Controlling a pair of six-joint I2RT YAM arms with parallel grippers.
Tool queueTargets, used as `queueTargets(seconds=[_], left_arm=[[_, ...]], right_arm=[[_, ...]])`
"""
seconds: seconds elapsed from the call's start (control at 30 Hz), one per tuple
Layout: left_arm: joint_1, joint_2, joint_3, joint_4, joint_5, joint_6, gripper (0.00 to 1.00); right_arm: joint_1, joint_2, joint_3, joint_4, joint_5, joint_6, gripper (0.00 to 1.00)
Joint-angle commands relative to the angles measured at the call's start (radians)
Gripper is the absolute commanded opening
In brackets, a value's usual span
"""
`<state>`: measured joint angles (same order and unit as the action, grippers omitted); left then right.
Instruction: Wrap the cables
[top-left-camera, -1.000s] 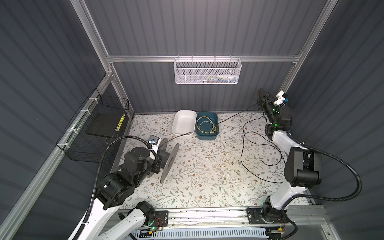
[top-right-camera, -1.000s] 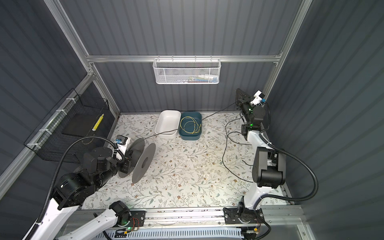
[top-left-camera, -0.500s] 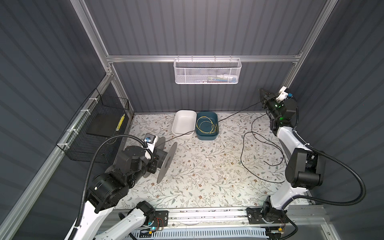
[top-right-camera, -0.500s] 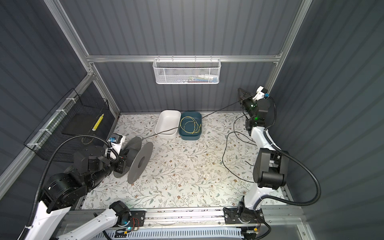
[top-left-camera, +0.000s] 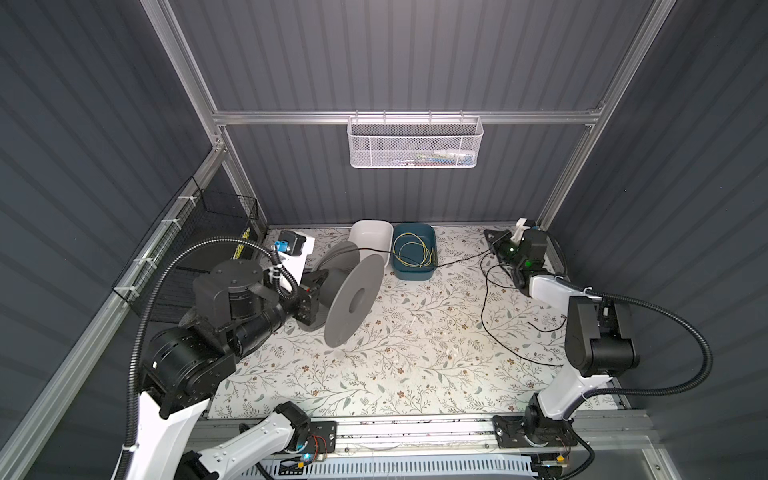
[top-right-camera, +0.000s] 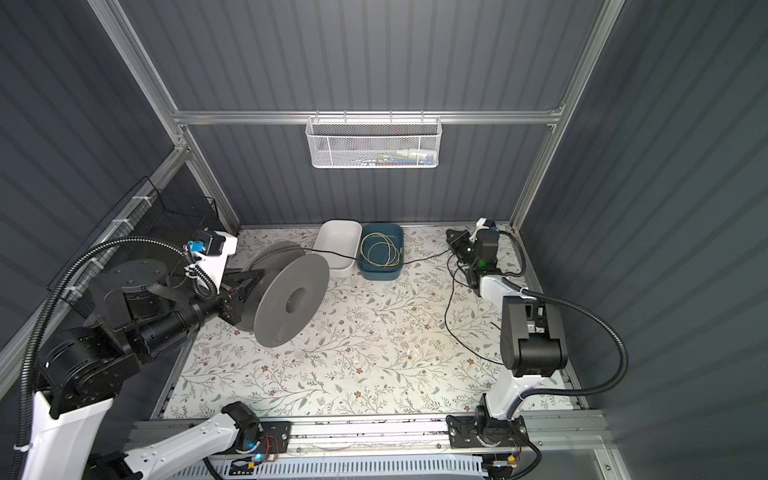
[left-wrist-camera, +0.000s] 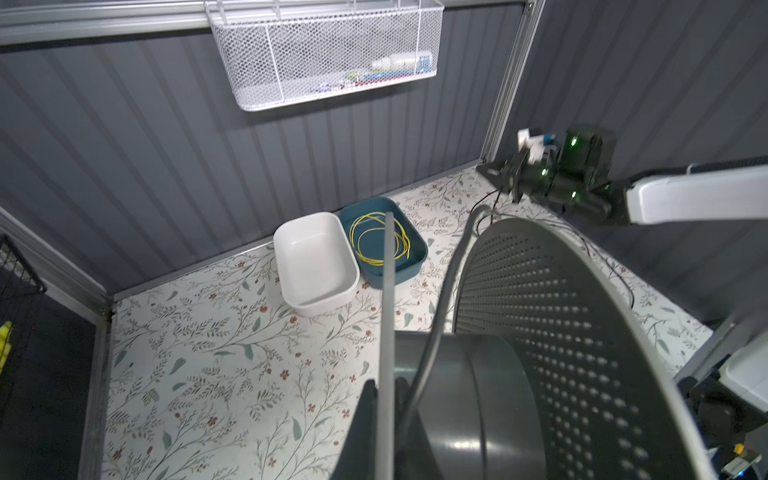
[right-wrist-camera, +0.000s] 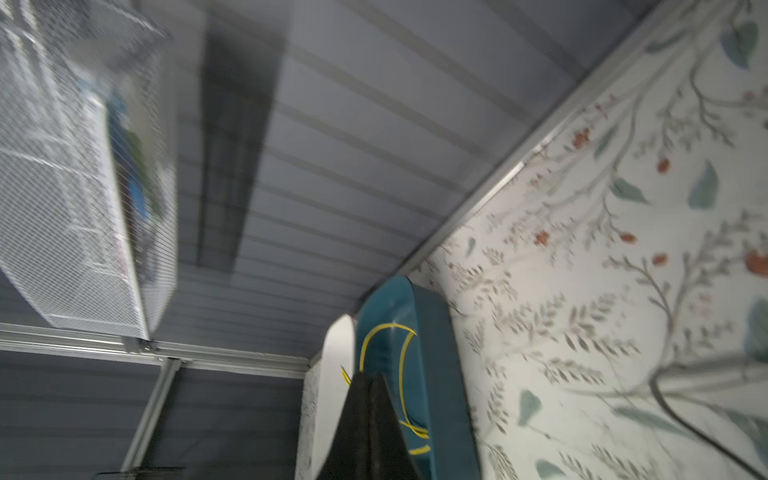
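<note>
Left gripper (top-right-camera: 248, 279), well left of the teal bin (top-left-camera: 415, 275), is clamped on the rear flange of the grey spool (top-left-camera: 353, 301) and carries it clear of the mat (top-left-camera: 415, 353). Compared with a second ago, the spool sits a little nearer the teal bin and shows more of its front flange face, so the wrist has turned it. From the hub the black cable (left-wrist-camera: 451, 270) passes over the white bin (top-left-camera: 360, 231), just left of the teal bin, crosses the teal bin and runs on to the right gripper (top-left-camera: 492, 242), right of the teal bin near the back corner. Its jaws are closed, having narrowed the last bit within the second. The cable reaches their tip and appears pinched there, though the right wrist view shows only the closed tips, not the cord between them. This gripper stood high against the back wall a second ago and has come down but is still well above the mat, so the fed span now slants down through the air from the raised spool to this gripper. Slack loops lie on the mat right of the teal bin. Judgement: little cord is on the hub yet, and most of the winding remains.
</note>
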<state>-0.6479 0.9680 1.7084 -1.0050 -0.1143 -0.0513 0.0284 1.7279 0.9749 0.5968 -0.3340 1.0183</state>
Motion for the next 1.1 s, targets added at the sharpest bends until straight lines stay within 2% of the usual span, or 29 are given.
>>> queueTargets(seconds=[0.0, 0.1, 0.27, 0.37, 0.43, 0.57, 0.67, 0.8, 1.07], left_arm=[[-0.001, 0.069, 0.090, 0.111, 0.011, -0.067, 0.00], [-0.001, 0.126, 0.131, 0.191, -0.008, -0.104, 0.00], [-0.001, 0.201, 0.157, 0.327, -0.016, -0.152, 0.00], [-0.001, 0.251, 0.211, 0.335, -0.007, -0.166, 0.00], [0.000, 0.260, 0.211, 0.366, -0.038, -0.182, 0.00], [0.001, 0.295, 0.212, 0.423, -0.086, -0.202, 0.00], [0.002, 0.330, 0.237, 0.432, -0.045, -0.214, 0.00], [0.004, 0.355, 0.293, 0.378, 0.012, -0.202, 0.00], [0.005, 0.286, 0.282, 0.328, 0.067, -0.177, 0.00]], right_arm=[[0.051, -0.069, -0.074, 0.035, 0.079, -0.083, 0.00], [0.126, -0.127, -0.150, 0.022, 0.144, -0.133, 0.00], [0.224, -0.197, -0.257, 0.053, 0.193, -0.135, 0.00], [0.250, -0.216, -0.295, 0.050, 0.216, -0.148, 0.00], [0.271, -0.228, -0.320, 0.050, 0.216, -0.147, 0.00], [0.382, -0.235, -0.348, 0.032, 0.269, -0.185, 0.00], [0.442, -0.223, -0.358, 0.031, 0.313, -0.197, 0.00], [0.421, -0.225, -0.376, 0.038, 0.332, -0.202, 0.00], [0.244, -0.195, -0.311, -0.061, 0.273, -0.256, 0.00]])
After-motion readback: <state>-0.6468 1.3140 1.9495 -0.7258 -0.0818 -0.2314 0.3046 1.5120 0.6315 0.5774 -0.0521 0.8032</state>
